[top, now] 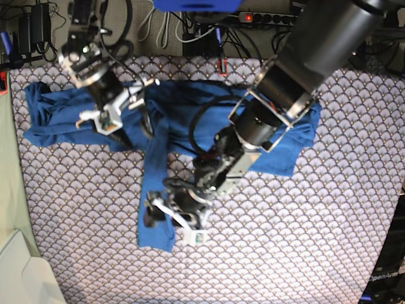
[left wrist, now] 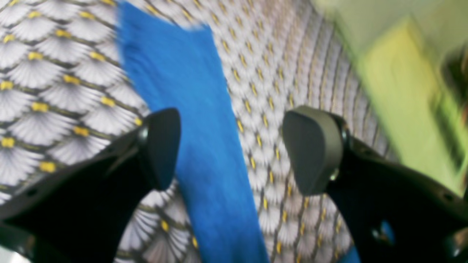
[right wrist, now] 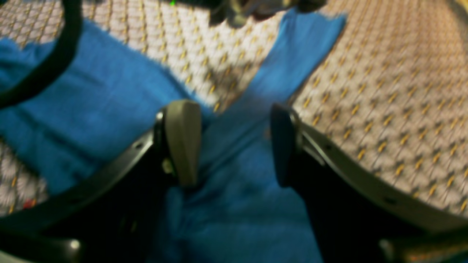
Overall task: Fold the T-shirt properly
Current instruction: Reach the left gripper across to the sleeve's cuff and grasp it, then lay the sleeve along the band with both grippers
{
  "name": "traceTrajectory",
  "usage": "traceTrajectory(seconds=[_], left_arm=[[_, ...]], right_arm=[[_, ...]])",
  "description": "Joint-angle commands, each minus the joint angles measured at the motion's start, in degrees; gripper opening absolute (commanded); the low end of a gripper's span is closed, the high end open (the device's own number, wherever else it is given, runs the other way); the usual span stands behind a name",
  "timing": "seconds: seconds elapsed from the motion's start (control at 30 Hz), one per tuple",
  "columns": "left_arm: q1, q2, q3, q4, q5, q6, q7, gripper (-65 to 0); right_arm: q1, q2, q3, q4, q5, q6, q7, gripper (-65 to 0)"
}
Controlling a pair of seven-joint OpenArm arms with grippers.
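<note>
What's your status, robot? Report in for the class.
Both grippers open, left, right. T-shirt unfolded, one sleeve trailing down. Nothing blocking.

You see table (top: pixel 329 209) in fan-scale patterned cloth; blue T-shirt (top: pixel 158 183) bunched and creased, sleeve reaching toward 7 o'clock.

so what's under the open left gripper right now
Below the left gripper, which holds nothing, a blue sleeve of the T-shirt lies flat on the fan-patterned tablecloth. The cloth directly beneath the sleeve is covered. The wrist view is blurred.
</note>
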Motion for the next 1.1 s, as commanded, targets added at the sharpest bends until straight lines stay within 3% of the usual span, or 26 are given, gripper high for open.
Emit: traceTrajectory(seconds=[0.0, 0.2, 0.33, 0.47, 0.73, 1.07], left_arm=[[-2.1, -0.5, -0.6, 1.1, -1.3, -0.8, -0.7, -19.2], [0.2, -11.9, -0.7, 13.8, -7.4, -0.8, 5.9, -19.2], [4.4, -21.2, -0.8, 24.0, -9.8, -0.6, 6.9, -19.2], [7.5, -27.4, -0.8, 29.6, -11.0, 4.6, 6.9, -19.2], [11.8, -33.0, -0.8, 36.7, -11.1, 6.0, 6.9, -19.2], [14.2, -34.3, -1.7, 39.7, -11.1, 6.1, 6.9, -19.2]], right_arm=[[1.5, 0.2, 0.2, 1.6, 0.9, 0.1, -0.6, -33.2], [13.2, 0.4, 1.9, -0.3, 0.9, 0.1, -14.6, -33.1], [21.5, 0.4, 1.9, -4.9, 0.9, 0.1, -21.2, -33.1], [27.9, 0.4, 2.0, -13.1, 0.9, 0.1, -24.3, -33.1], [36.2, 0.4, 2.0, -29.5, 0.9, 0.1, -24.7, -33.5], [42.6, 3.5, 5.6, -45.5, 1.3, 0.1, -19.1, -33.5]])
